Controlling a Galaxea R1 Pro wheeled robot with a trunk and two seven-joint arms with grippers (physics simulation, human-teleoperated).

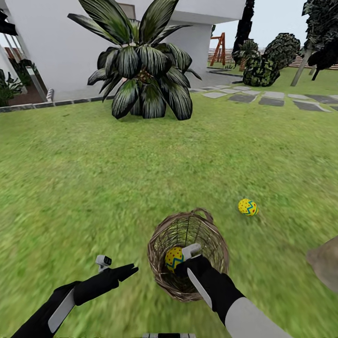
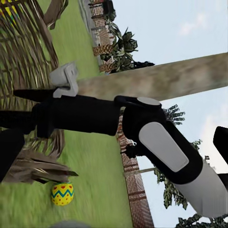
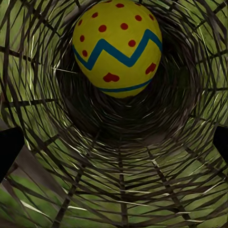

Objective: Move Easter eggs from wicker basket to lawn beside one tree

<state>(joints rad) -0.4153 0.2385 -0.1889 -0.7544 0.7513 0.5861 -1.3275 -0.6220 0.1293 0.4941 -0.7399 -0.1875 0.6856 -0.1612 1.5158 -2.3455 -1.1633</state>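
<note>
One yellow egg with blue zigzag and red dots already out, lying on mottled green lawn just beside round woven-twig wicker basket, near grey-beige trunk base. Second matching egg inside basket; third not visible. Right end effector reaches into basket toward egg, fingers apart, nothing clamped. Left end effector hovers over grass; spread cannot be told. Egg smooth, glossy; basket loose, open weave.
</note>
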